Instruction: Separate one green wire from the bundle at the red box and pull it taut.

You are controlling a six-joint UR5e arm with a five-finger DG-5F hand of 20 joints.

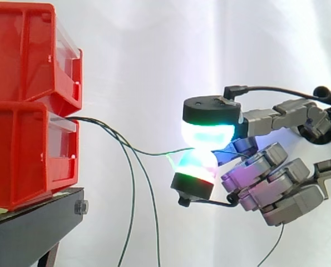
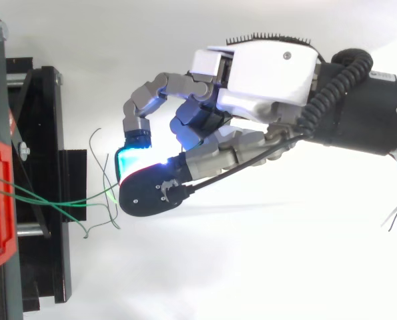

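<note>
Hand (image 1: 276, 183) pinches one green wire (image 1: 154, 153) between glowing pads (image 1: 207, 133). I see it sag slightly from lower red bin (image 1: 20, 156); other wires (image 1: 133, 200) hang loose

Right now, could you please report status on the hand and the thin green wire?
Hand shut on one thin green wire, pinched between glowing pads. Wire runs to lower red plastic bin, slightly slack. Other green wires hang loose below.

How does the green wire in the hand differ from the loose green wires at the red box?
The pinched wire runs sideways from the lower red box to the hand, sagging slightly; the loose wires droop downward. The pinched wire is held between fingertip pads; the loose wires hang free. All are thin, green, and leave the same box.
</note>
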